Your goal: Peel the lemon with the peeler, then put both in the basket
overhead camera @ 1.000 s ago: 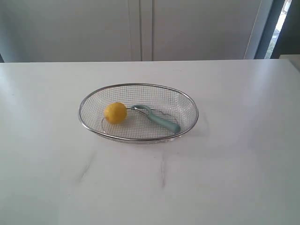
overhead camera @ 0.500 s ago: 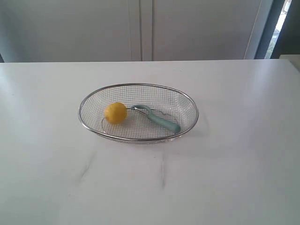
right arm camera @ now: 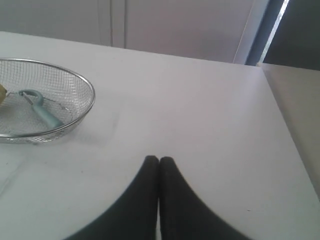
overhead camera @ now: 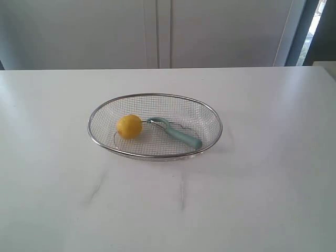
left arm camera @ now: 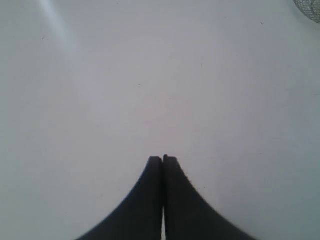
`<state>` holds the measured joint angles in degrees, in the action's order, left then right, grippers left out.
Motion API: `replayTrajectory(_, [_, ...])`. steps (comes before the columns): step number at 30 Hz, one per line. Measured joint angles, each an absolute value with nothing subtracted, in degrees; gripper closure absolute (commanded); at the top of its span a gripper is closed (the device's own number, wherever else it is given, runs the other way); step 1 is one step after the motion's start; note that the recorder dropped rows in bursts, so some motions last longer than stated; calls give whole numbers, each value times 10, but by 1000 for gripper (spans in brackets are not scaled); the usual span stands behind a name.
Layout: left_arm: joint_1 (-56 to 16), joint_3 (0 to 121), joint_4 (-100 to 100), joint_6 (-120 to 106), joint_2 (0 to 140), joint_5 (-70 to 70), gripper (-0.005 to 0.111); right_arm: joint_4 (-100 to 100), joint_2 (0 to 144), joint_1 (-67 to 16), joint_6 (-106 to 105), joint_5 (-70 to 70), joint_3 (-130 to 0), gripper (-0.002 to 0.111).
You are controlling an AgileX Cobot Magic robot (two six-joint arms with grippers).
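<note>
The yellow lemon (overhead camera: 129, 126) lies in the left half of the wire mesh basket (overhead camera: 209, 111) at the middle of the white table. Beside it in the basket rests the teal peeler (overhead camera: 178, 134), its blade head touching or nearly touching the lemon. The right wrist view also shows the basket (right arm camera: 86, 86), the peeler (right arm camera: 44, 113) and a sliver of the lemon (right arm camera: 2, 93) at the frame's edge. My left gripper (left arm camera: 163, 158) is shut over bare table with nothing in it. My right gripper (right arm camera: 159, 160) is shut and empty too, well away from the basket. Neither arm appears in the exterior view.
The white table (overhead camera: 262, 173) stretches wide around the basket. Pale cabinet doors (overhead camera: 157, 31) stand behind its far edge. In the right wrist view the table's side edge (right arm camera: 285, 125) runs close by. A bit of basket mesh (left arm camera: 310, 7) shows in a corner of the left wrist view.
</note>
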<state>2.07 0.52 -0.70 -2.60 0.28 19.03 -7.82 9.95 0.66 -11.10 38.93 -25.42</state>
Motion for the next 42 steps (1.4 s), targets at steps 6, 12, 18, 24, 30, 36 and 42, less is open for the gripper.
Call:
replayTrajectory(6, [21,5,-7,-26,3,190,107,-78,49,63,-111,366,-221,108])
replayTrajectory(12, [21,5,-7,-26,3,190,107,-78,17,104,-111,355,-215,108])
replayTrajectory(18, [21,5,-7,-26,3,190,107,-78,15,108,-111,354,-215,108])
replayTrajectory(24, [21,5,-7,-26,3,190,107,-78,15,108,-111,354,-215,108])
replayTrajectory(30, [21,5,-7,-26,3,190,107,-68,15,108,-102,352,-215,108])
replayTrajectory(36, [21,5,-7,-26,3,190,107,-25,15,108,-47,349,-215,108])
replayTrajectory(42, [21,5,-7,-26,3,190,107,-8,15,108,-37,332,-199,108])
